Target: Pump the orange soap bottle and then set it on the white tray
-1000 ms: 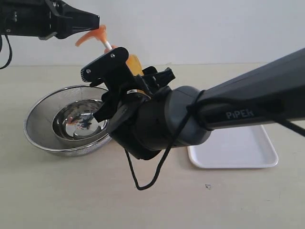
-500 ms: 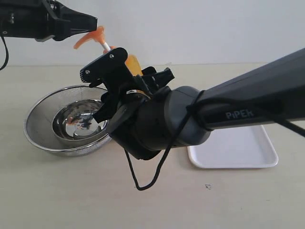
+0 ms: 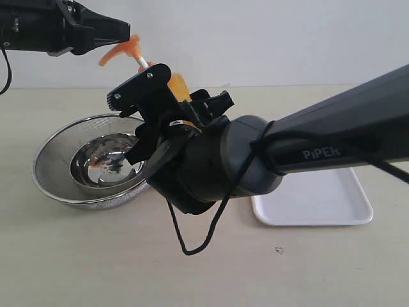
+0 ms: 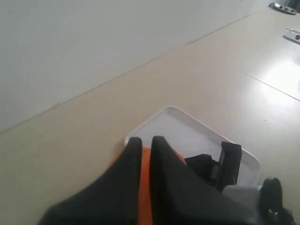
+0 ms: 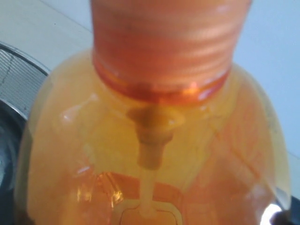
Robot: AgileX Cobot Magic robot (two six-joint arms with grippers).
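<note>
Between the fingers of my right claw (image 3: 171, 97) sits the tall translucent orange plastic soap bottle (image 3: 179, 84), clamped across its flat sides just below the shoulder. It leans a little. My own wrist hides its base, so I cannot tell whether it rests on the desk (image 3: 77, 256) or hangs clear. The right wrist view is filled with its ribbed collar and the dip tube inside.

My left claw (image 3: 126, 28) has its fingers drawn together on nothing, its tip right over the orange pump head (image 3: 121, 48), which rides high on the white stem (image 3: 145, 62). Whether tip and head touch I cannot make out.

I judge the bottle stiff enough to hold but thin-walled, so a hard squeeze would bow it. The plastic is smooth and may be slick with soap, and the liquid should put the weight low. A hold on the flat sides suits it, never on the springy pump.

Beside the bottle lies a round steel mesh strainer bowl (image 3: 54, 153), close under the nozzle. On the other side lies the flat rectangular white plastic tray (image 3: 332, 204), partly hidden behind my right arm (image 3: 332, 141). A black cable (image 3: 192, 246) loops down from that arm towards the desk and could snag on the way across.
</note>
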